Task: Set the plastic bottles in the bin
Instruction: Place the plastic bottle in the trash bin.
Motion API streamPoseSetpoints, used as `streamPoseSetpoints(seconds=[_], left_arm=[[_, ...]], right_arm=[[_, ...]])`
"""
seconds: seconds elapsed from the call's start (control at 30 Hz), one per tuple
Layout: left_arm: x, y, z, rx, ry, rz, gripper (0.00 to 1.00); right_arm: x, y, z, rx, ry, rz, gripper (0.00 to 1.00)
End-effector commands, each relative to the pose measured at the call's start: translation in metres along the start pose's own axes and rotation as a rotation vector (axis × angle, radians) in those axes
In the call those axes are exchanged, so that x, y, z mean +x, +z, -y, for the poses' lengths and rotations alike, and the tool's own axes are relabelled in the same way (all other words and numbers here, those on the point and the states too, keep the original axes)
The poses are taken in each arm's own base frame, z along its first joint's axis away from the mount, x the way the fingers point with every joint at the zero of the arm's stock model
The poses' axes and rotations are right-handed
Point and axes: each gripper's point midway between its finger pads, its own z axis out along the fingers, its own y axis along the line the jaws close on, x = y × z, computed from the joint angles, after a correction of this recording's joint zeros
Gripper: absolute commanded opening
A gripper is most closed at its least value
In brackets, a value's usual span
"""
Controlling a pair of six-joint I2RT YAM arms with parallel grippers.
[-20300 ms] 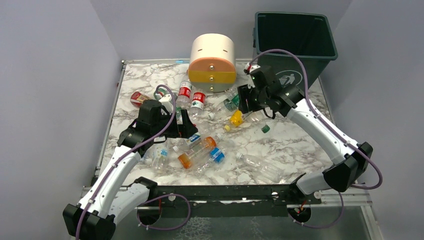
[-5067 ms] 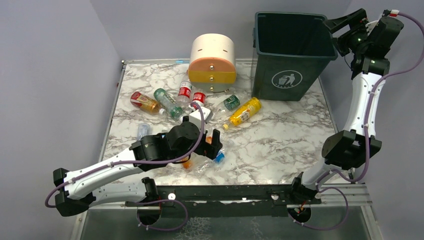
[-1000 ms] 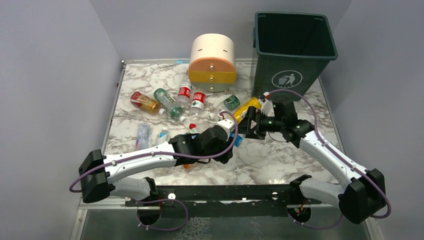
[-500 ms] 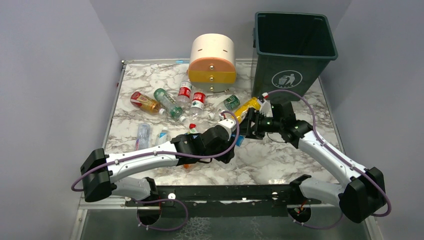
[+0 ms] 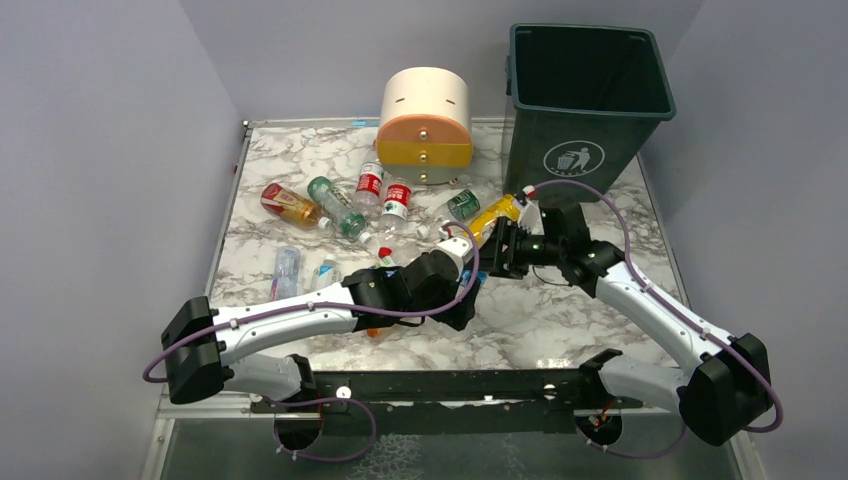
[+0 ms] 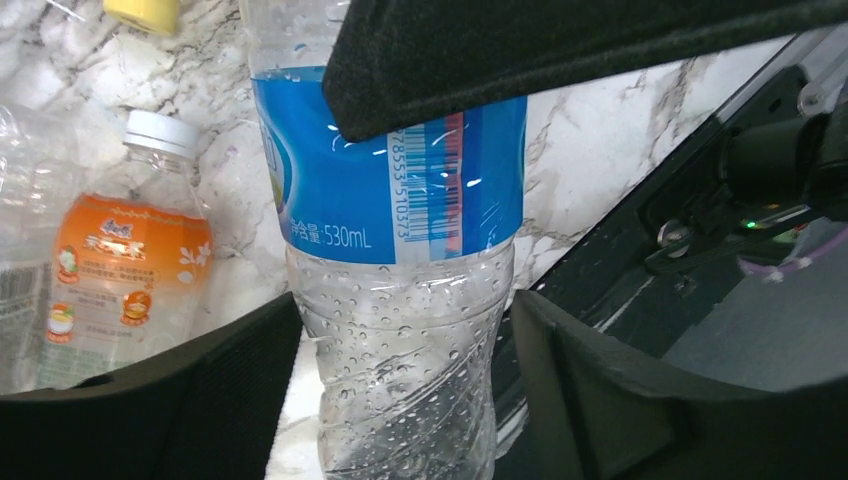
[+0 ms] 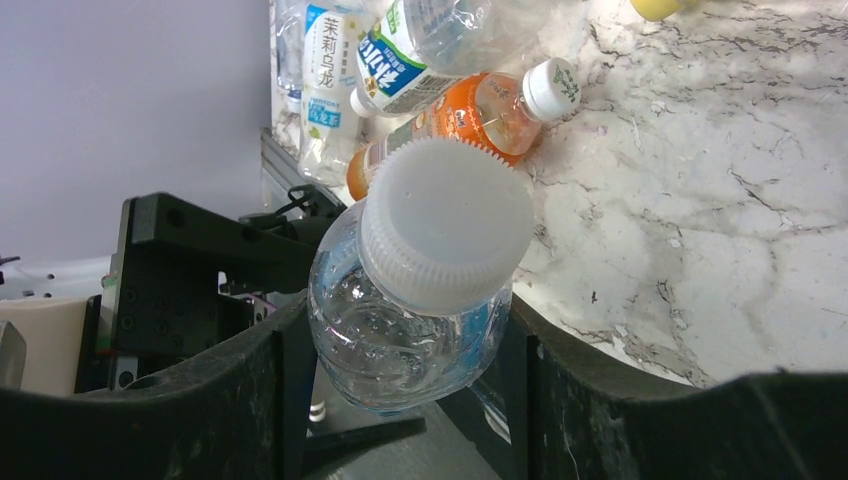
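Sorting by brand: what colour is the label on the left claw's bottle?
Blue label on the bottle; left wrist view.

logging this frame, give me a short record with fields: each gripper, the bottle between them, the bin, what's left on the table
left gripper: shut on the blue-label bottle, at its lower body
right gripper: fingers either side of the same bottle's capped end; grip unclear
bottle: between both grippers, white cap on
bin: upright, far right corner of the table
left on table: orange bottle; more bottles near the drawer unit
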Motion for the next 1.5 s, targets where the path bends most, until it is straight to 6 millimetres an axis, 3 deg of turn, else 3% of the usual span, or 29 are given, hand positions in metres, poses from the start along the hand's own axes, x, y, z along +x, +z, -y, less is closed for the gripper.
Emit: streamPoseSetpoints(seconds=[0.0,0.37,0.53,1.2,1.33,1.47], left_arm=[[-0.028,-0.018,0.016,0.059,-0.019,0.081,0.97],[-0.052,-0.066,0.016,0.082,-0.062,0.170,0.99],[-0.061,-0.092,0.010,0.074,-0.088,0.223,0.99],[-0.060,-0.172,-0.015,0.140,-0.189,0.415,0.99],[-0.054,-0.177,-0.019,0.148,-0.193,0.420,0.99],[-0.046,-0.169,-0.017,0.154,-0.182,0.386,0.99]], right_arm=[[-0.005,0.002,-0.006,-0.008,-0.021,0.014,0.60],[-0.020,0.006,-0.012,0.001,-0.039,0.029,0.59],[-0.035,0.005,-0.022,0.013,-0.070,0.052,0.59],[-0.156,-0.020,-0.125,0.011,-0.281,0.251,0.60],[-0.178,-0.032,-0.145,-0.007,-0.308,0.307,0.60],[-0.207,-0.052,-0.164,-0.024,-0.330,0.382,0.60]])
